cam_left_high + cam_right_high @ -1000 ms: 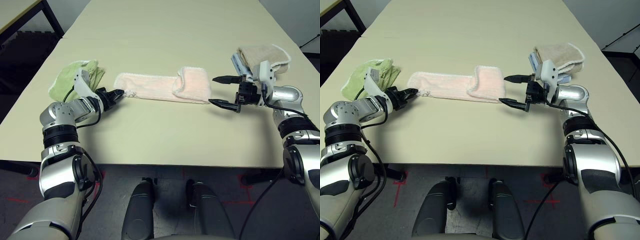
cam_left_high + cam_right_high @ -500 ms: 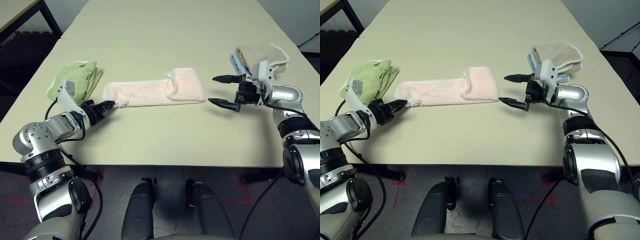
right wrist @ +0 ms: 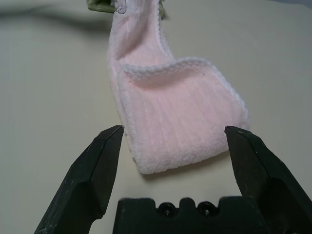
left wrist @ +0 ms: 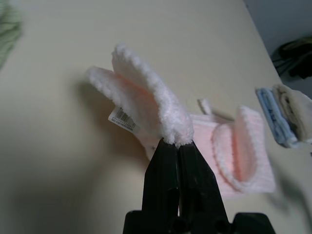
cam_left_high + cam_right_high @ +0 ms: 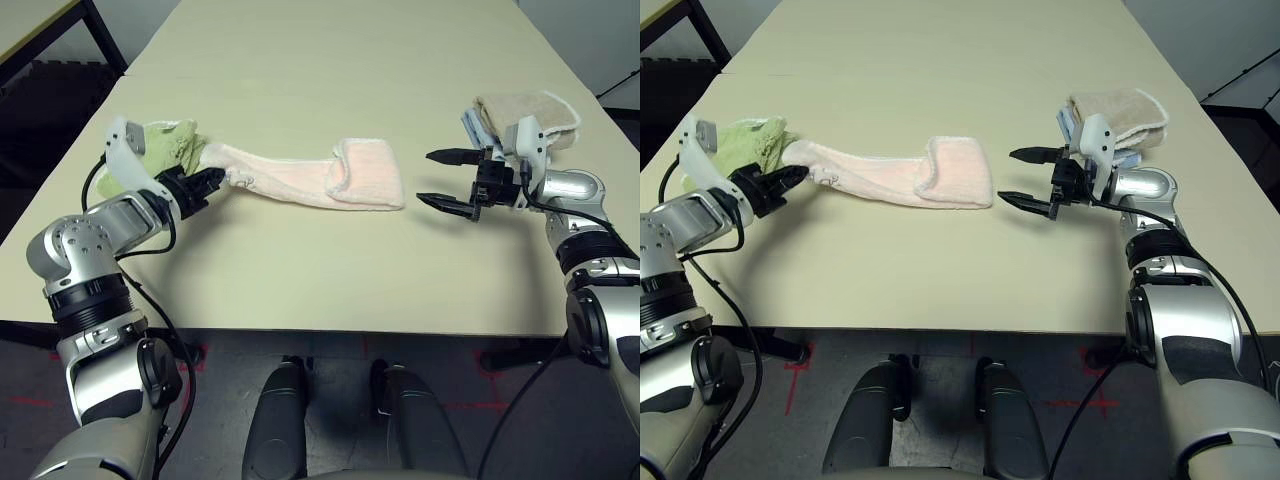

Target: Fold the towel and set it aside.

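A: Nearest items?
B: Two grippers over the cream table (image 5: pixel 300 270). The left gripper (image 5: pixel 213 182) has its black fingers pinched together on one end of the pink towel (image 5: pixel 330 180), that end raised off the surface. The right gripper (image 5: pixel 443 180) hangs just beside the towel's other end, fingers spread wide, nothing between them.

A: Towel appearance?
B: Pale pink, fluffy terry with a whitish stitched edge. It lies as a long strip across the table's middle; the end toward the right gripper is folded back onto itself. A small white barcode tag (image 4: pixel 122 119) hangs near the lifted end.

A: Counts?
B: One pink towel, one light green towel (image 5: pixel 165 150) behind the left gripper, one beige folded towel (image 5: pixel 525 115) on a blue one (image 5: pixel 472 127) behind the right.

A: Hidden?
B: The green towel is partly covered by the left wrist; the blue one shows only an edge.
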You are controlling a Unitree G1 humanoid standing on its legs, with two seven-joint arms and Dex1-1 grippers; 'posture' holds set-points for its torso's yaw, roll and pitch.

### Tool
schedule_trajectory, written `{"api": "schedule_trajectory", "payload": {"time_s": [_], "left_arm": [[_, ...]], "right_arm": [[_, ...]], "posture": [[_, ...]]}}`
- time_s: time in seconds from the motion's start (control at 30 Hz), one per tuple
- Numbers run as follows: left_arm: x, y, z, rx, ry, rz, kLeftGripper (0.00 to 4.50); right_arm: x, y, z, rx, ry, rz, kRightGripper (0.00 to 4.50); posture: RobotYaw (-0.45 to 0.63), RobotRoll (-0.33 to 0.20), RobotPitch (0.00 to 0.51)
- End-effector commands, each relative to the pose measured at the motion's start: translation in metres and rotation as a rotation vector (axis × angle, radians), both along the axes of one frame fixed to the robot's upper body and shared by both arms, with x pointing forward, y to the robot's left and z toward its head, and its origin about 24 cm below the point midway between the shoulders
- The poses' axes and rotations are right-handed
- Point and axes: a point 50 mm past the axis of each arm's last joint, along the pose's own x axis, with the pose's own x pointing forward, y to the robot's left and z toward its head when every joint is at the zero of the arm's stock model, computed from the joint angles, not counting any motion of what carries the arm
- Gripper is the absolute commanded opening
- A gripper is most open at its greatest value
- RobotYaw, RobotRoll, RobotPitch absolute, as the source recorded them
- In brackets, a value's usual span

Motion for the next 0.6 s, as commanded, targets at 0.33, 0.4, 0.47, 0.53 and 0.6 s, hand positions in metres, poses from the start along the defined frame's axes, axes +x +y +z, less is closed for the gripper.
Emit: {"api": "schedule_trajectory", "payload": {"time_s": [0.33, 0.4, 0.47, 0.53, 0.6], "left_arm": [[0.001, -0.088, 0.015, -0.006, -0.069, -0.350, 0.03], [0.005, -0.099, 0.016, -0.016, -0.077, -0.364, 0.03], [0.008, -0.105, 0.016, -0.018, -0.082, -0.372, 0.03], [0.011, -0.115, 0.016, -0.013, -0.088, -0.392, 0.03], [0.013, -0.125, 0.016, -0.008, -0.093, -0.419, 0.03]], "right_arm": [[0.000, -0.005, -0.001, -0.014, 0.004, -0.024, 4.50], [-0.001, -0.006, -0.002, -0.012, 0.009, -0.031, 4.50], [-0.001, -0.007, -0.002, -0.009, 0.014, -0.040, 4.50], [-0.001, -0.010, -0.002, -0.006, 0.014, -0.055, 4.50], [-0.001, -0.011, -0.001, -0.005, 0.012, -0.063, 4.50]], "posture": [[0.07, 0.000, 0.134], [0.07, 0.000, 0.135], [0.07, 0.000, 0.135], [0.07, 0.000, 0.135], [0.07, 0.000, 0.135]]}}
